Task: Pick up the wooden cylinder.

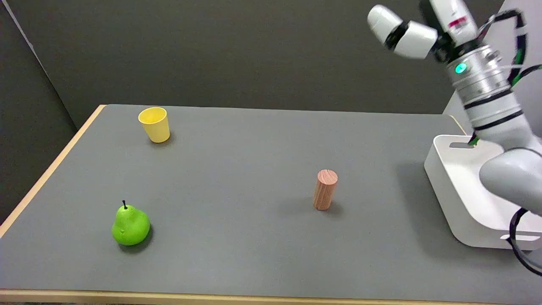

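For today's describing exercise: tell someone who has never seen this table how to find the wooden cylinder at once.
Start at the grey table and find the white bin at its right edge. Just left of the bin, standing upright and alone, is the wooden cylinder. It is the only brown, wood-grained thing; the yellow cup and green pear sit far off to the left.

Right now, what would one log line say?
hand: raised, holding nothing | wooden cylinder: upright on table, untouched | step: pick-up not begun

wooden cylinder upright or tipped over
Upright: the wooden cylinder stands on end on the table, its round top face showing, nothing touching it.
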Motion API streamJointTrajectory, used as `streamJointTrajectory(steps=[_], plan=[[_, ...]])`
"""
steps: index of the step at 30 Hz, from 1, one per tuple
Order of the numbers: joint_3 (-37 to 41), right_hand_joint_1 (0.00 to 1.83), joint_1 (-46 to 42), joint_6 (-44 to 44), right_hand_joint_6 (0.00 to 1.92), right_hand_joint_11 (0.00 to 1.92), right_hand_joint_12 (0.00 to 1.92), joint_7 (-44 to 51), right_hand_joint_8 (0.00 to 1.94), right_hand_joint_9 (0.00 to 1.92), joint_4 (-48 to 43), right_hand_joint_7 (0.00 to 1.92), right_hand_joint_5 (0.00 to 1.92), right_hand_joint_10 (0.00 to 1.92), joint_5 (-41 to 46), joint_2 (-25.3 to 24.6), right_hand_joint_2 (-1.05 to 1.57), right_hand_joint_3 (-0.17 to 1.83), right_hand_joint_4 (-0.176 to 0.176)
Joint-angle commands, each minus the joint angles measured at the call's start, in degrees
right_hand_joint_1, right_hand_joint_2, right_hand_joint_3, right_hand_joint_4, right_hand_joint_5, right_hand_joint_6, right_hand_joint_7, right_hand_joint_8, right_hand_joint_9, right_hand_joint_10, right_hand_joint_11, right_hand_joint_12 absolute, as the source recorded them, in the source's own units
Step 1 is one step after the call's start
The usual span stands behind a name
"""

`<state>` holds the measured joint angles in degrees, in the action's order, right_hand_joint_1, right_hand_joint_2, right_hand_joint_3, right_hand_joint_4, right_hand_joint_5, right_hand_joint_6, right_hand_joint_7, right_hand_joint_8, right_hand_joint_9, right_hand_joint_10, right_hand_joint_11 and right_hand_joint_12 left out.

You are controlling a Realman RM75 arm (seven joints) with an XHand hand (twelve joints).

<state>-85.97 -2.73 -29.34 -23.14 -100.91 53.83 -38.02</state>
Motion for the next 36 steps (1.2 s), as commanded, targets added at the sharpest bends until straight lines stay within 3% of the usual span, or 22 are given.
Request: streamJointTrajectory(steps=[1, 4, 10, 19, 21, 36], plan=[[-9.04, 0.29, -13.81, 6.01, 0.51, 0.12, 1.21, 25.83, 0.44, 0.29, -2.73, 0.36, 0.25, 0.76, 2.55, -6.96, 0.65, 0.97, 0.025], [-9.15, 0.35, -16.99, 6.37, 0.44, 0.07, 1.22, 33.53, 0.37, 0.27, -2.98, 0.34, 0.24, 0.75, 3.02, -8.33, 0.68, 0.87, 0.028], [-9.74, 0.34, -22.43, 9.20, 0.38, 0.01, 1.18, 39.89, 0.32, 0.20, -2.89, 0.26, 0.18, 0.67, 5.39, -10.19, 0.67, 0.87, 0.026], [-12.12, 0.33, -26.53, 6.42, 0.20, 0.00, 1.05, 41.71, 0.27, 0.08, -3.53, 0.09, 0.06, 0.59, 4.44, -9.55, 0.59, 0.98, 0.033], [-13.09, 0.34, -27.02, 4.38, 0.12, 0.00, 1.01, 41.14, 0.23, 0.05, -3.61, 0.07, 0.04, 0.55, 2.58, -8.41, 0.57, 0.96, 0.037], [-16.37, 0.32, -26.99, -9.66, 0.14, 0.00, 1.00, 23.65, 0.21, 0.05, -3.62, 0.07, 0.06, 0.56, -7.63, -0.78, 0.57, 0.96, 0.021]])
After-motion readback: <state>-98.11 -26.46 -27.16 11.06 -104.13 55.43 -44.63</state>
